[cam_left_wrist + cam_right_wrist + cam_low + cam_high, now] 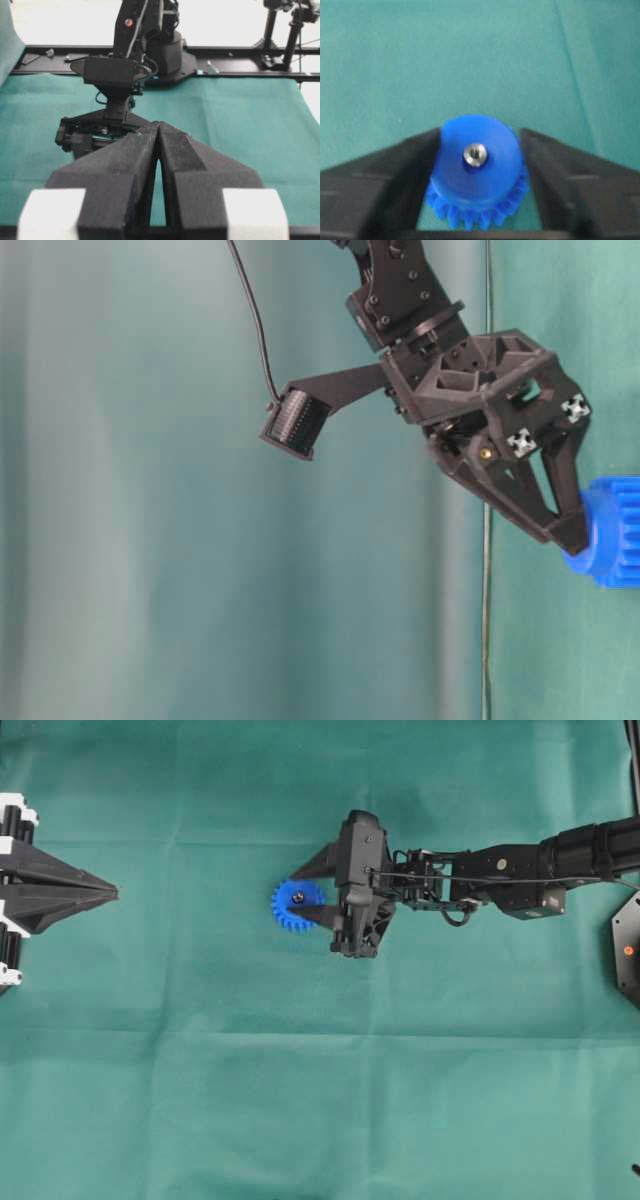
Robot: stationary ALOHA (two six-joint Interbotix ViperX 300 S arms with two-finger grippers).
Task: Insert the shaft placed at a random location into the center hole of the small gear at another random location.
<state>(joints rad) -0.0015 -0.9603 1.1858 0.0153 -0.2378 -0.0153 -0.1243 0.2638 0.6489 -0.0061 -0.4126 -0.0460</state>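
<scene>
A: Where's the shaft [475,154]?

B: Seated in the hole of the gear [477,170]. Wrist cam sees it end-on, a shiny dot in the hub, so its long axis runs straight up through the gear, perpendicular to the cloth [300,1100]. Overhead shows the same dot [298,898] mid-gear [290,910].

A: Gear itself?

B: Flat on the green cloth, hub up, teeth round the rim. Sits left of centre in the overhead view.

A: R gripper [479,150]?

B: Jaws released. One finger [395,170] each side of the hub, neither on the shaft; I can't tell if they touch the blue plastic. Overhead, one finger lies over the gear's right side and the other stands off above it. Table-level view has a fingertip [570,532] right at the gear's edge [615,540].

A: L gripper [115,894]?

B: Far left edge, well apart from the gear. Fingers [125,165] pressed together, nothing between them.

A: Anything in the way? Any writing?

B: Nothing else on the cloth nr the gear. No readable labels; only a small red dot on the R arm's base [628,950].
</scene>
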